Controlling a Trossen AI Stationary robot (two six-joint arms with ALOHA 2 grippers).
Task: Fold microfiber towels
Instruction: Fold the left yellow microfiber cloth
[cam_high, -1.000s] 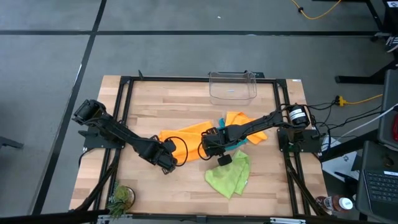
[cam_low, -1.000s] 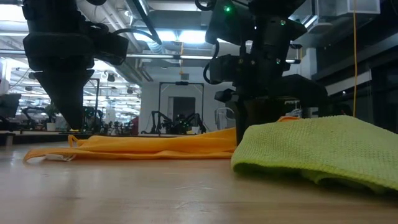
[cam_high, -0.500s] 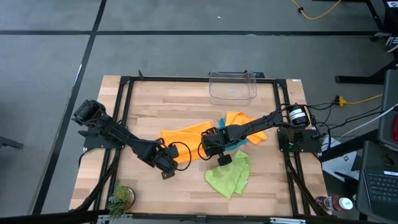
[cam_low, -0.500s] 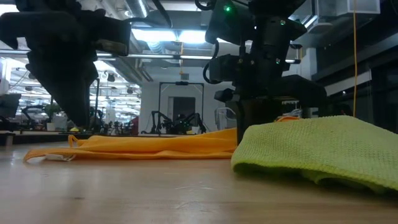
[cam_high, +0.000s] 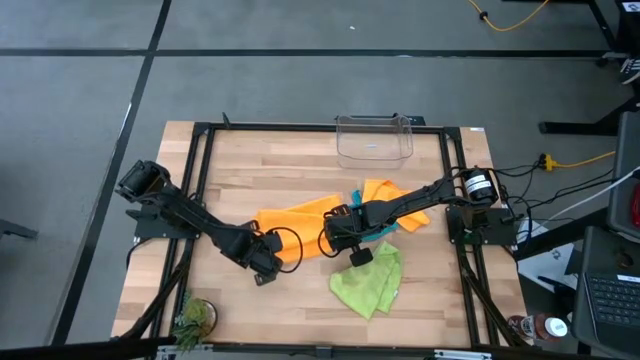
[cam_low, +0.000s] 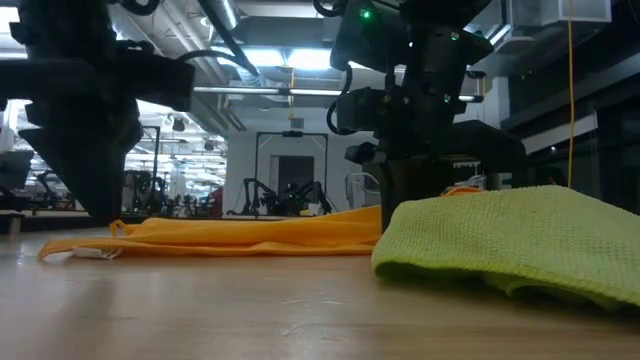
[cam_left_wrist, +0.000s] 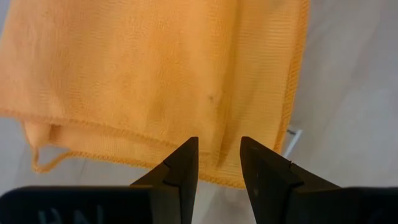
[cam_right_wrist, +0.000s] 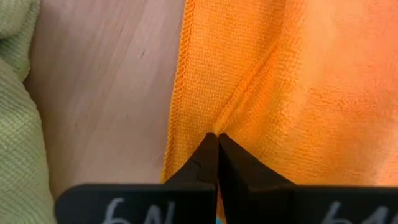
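The right arm's fingers (cam_right_wrist: 216, 152) are pressed together, pinching a raised fold of the orange towel (cam_right_wrist: 292, 81) near its hemmed edge, with the lime green towel (cam_right_wrist: 18, 118) just beside them across a strip of bare desk (cam_right_wrist: 106, 87). The left arm's fingers (cam_left_wrist: 219, 163) stand apart, straddling the near edge of the same orange towel without closing on it. From above, the left arm (cam_high: 185, 215) reaches low and diagonally toward the desk's middle, and the right arm (cam_high: 410, 200) stretches inward from the opposite side, wrist bent down. Beyond lie a second orange towel (cam_high: 385, 190), a teal-blue towel (cam_high: 378, 232) and a clear bin (cam_high: 374, 140).
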